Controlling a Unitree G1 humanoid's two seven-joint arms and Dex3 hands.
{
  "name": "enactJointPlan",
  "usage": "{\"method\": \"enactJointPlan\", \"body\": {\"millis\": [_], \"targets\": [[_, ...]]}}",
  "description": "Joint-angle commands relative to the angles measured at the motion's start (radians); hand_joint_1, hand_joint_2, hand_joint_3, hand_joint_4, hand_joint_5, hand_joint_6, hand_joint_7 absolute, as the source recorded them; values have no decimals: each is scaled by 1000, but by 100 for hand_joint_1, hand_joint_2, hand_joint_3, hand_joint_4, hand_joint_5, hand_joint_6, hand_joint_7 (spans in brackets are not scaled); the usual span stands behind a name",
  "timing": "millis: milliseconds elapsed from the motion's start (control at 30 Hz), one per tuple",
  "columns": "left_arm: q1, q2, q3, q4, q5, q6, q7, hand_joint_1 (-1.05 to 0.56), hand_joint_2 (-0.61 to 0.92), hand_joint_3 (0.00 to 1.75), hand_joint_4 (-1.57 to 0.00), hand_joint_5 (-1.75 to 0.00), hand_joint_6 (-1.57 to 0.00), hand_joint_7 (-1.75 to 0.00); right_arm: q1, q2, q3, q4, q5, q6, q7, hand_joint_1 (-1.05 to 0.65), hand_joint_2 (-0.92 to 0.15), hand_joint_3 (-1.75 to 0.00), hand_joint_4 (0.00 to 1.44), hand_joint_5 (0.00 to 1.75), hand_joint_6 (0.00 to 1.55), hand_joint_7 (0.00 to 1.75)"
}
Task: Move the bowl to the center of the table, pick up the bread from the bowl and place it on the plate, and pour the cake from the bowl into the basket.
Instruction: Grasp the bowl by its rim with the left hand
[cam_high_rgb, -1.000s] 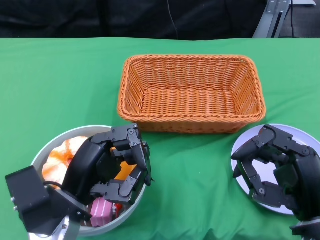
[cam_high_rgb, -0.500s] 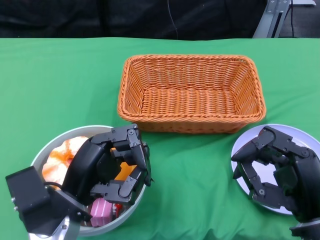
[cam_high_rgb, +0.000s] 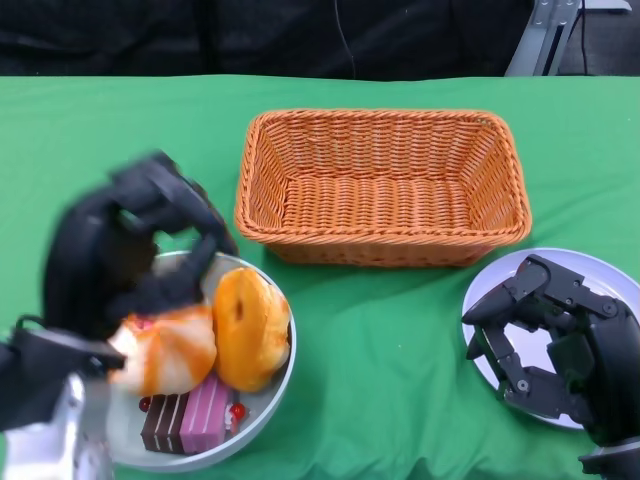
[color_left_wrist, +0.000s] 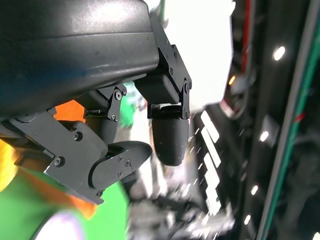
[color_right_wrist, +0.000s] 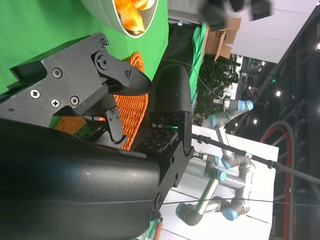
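The grey bowl (cam_high_rgb: 283, 375) sits at the front left of the green table. It holds a round golden bread (cam_high_rgb: 250, 328), an orange-and-white pastry (cam_high_rgb: 165, 350) and a pink-and-brown cake slice (cam_high_rgb: 190, 422). My left hand (cam_high_rgb: 120, 250) is blurred, raised over the bowl's far left rim, with nothing in its nearly closed fingers. My right hand (cam_high_rgb: 555, 345) hovers over the white plate (cam_high_rgb: 600, 272) at the front right, fingers loosely curved and apart, holding nothing. In the right wrist view the bowl (color_right_wrist: 100, 12) shows beyond the fingers (color_right_wrist: 120, 72).
An empty orange wicker basket (cam_high_rgb: 385, 185) stands at the middle back of the table, also seen as the basket (color_right_wrist: 137, 102) in the right wrist view. Green cloth (cam_high_rgb: 390, 340) lies bare between bowl and plate.
My left hand has lifted out of the bowl and swung up toward the far left, uncovering the bread, pastry and cake. The right hand has barely moved.
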Motion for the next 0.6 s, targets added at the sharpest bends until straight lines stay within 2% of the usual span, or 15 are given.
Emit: {"method": "enactJointPlan", "body": {"millis": [33, 67, 167, 267, 400, 500, 600], "targets": [[-48, 43, 58, 29, -3, -26, 42, -34, 88, 28, -79, -90, -97, -31, -8, -5, -13, 13, 5, -20, -7, -9, -65, -87, 78, 151, 73, 121], [-56, 52, 70, 34, -1, -25, 52, -38, 91, 18, -80, -73, -96, -18, -7, -4, -14, 14, 1, -22, -10, -9, -64, -87, 78, 150, 73, 121], [-72, 84, 93, 60, 35, -49, 73, -43, 92, 14, -80, -35, -88, -3, -6, -5, -12, 17, -1, -25, -12, -10, -64, -86, 79, 150, 74, 120], [-87, 145, 104, 113, 131, -71, 111, -53, 92, 20, -64, -16, -72, 0, -8, -5, -11, 26, 7, -34, -7, -9, -64, -88, 78, 150, 74, 120], [-104, 231, 96, 220, 281, -60, 195, -65, 92, 28, -47, -4, -50, 0, -7, -8, -9, 33, -3, -40, -10, -11, -63, -88, 78, 150, 74, 120], [-135, 291, 77, 352, 398, -77, 278, -65, 92, 36, -40, -1, -41, 0, -10, -13, -8, 44, -5, -54, -3, -11, -64, -86, 78, 149, 74, 119], [-159, 337, 51, 438, 463, -38, 319, -66, 92, 42, -30, 0, -34, 0, -12, -12, -8, 52, -5, -63, -3, -10, -63, -87, 78, 150, 74, 120]]}}
